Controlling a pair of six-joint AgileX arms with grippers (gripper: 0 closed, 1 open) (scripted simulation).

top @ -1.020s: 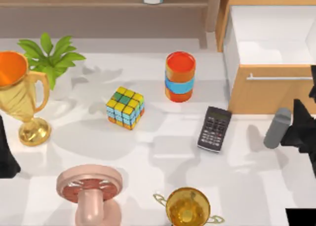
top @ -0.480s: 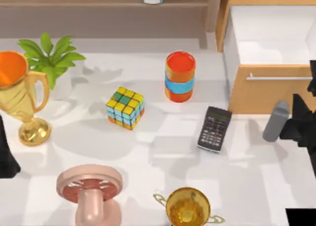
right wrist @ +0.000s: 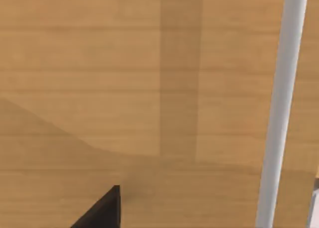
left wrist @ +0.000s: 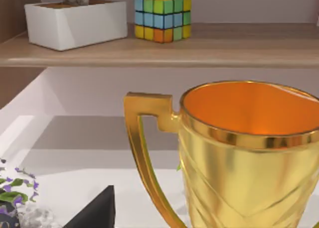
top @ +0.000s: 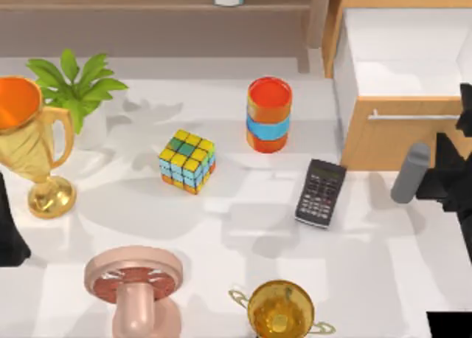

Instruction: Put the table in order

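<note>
Right end effector (top: 431, 181) is seen at the right edge of the surface (top: 243, 242), holding nothing, just in front of the light-wood drawer unit (top: 402, 135). In the right wrist view, the drawer front (right wrist: 124, 88) and its white bar handle (right wrist: 281, 108) are seen close up.

Left end effector (top: 9, 235) is parked at the left edge of the surface; whether its fingers are wide or narrow cannot be told. A gold trophy cup (top: 28, 142) stands just beside it, with a potted green plant (top: 74, 83) behind.

Spread across the white surface: a Rubik's cube (top: 186, 161), a red-and-blue can (top: 269, 114), a black calculator (top: 321, 192), a pink wheel-shaped stand (top: 133, 285), a second gold cup (top: 280, 310). A tissue box (left wrist: 75, 21) and another cube (left wrist: 162, 17) are seen on the brown shelf (left wrist: 199, 46).
</note>
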